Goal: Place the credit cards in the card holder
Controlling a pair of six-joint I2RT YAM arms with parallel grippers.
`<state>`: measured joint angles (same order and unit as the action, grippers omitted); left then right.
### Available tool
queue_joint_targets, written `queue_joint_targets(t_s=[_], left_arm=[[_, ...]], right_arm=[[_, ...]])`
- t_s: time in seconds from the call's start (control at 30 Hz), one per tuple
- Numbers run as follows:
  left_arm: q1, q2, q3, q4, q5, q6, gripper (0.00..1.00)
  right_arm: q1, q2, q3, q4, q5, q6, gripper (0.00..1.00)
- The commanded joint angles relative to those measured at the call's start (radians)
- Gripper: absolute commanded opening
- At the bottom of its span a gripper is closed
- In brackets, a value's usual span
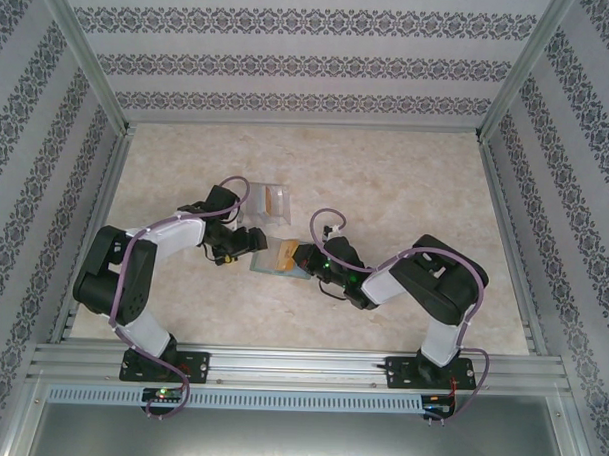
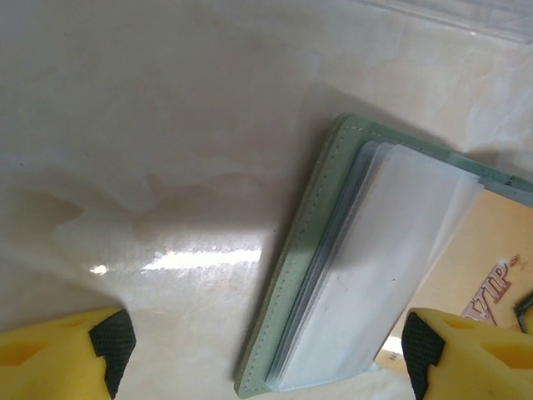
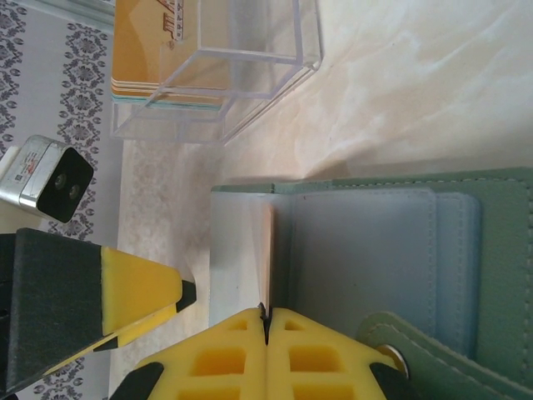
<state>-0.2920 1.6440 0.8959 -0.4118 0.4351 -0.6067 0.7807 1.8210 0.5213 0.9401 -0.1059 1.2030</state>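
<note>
Step in hand: seating one card. My right gripper (image 3: pixel 266 321) is pinched shut on a thin orange credit card (image 2: pixel 485 254) at the sage-green folding wallet (image 2: pixel 304 250), and my left gripper (image 2: pixel 266 346) gapes empty beside it. Next, I judge: slide the card fully into a sleeve, left steadying

Green card holder (image 2: pixel 291 275) open flat on surface. Orange credit cards (image 3: pixel 141 42) stacked in clear box (image 3: pixel 275 50). Loose card (image 2: pixel 487 242) maybe under sleeve.
</note>
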Motion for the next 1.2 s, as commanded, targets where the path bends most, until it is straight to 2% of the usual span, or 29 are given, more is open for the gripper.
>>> queue_joint_targets(t_s=[0.0, 0.13, 0.4, 0.7, 0.77, 0.83, 0.9, 1.0, 1.17], left_arm=[[-0.001, 0.044, 0.002, 0.007, 0.018, 0.01, 0.97], [-0.001, 0.027, 0.007, -0.024, -0.023, 0.013, 0.99], [-0.009, 0.047, 0.006, -0.006, -0.006, -0.002, 1.0], [-0.023, 0.063, 0.019, -0.012, 0.004, 0.004, 1.0], [-0.026, 0.064, 0.013, 0.0, 0.017, -0.003, 0.97], [-0.028, 0.06, -0.007, 0.041, 0.049, -0.011, 0.88], [-0.028, 0.063, -0.015, 0.066, 0.069, -0.01, 0.74], [-0.028, 0.072, -0.015, 0.074, 0.079, -0.008, 0.58], [-0.028, 0.088, -0.008, 0.07, 0.086, -0.003, 0.47]], right_arm=[[-0.012, 0.008, -0.007, 0.027, -0.013, -0.002, 0.0], [-0.035, -0.001, -0.004, 0.0, -0.048, -0.006, 0.0], [-0.039, 0.037, 0.025, 0.018, -0.095, 0.005, 0.0], [-0.02, 0.056, 0.033, 0.041, -0.093, 0.005, 0.0], [-0.016, 0.059, 0.031, 0.063, -0.089, 0.013, 0.0], [-0.015, 0.058, 0.036, 0.075, -0.086, 0.014, 0.0], [-0.011, 0.059, 0.042, 0.079, -0.078, 0.013, 0.0], [-0.008, 0.074, 0.049, 0.099, -0.076, 0.02, 0.0], [-0.004, 0.115, 0.05, 0.134, -0.075, 0.052, 0.0]])
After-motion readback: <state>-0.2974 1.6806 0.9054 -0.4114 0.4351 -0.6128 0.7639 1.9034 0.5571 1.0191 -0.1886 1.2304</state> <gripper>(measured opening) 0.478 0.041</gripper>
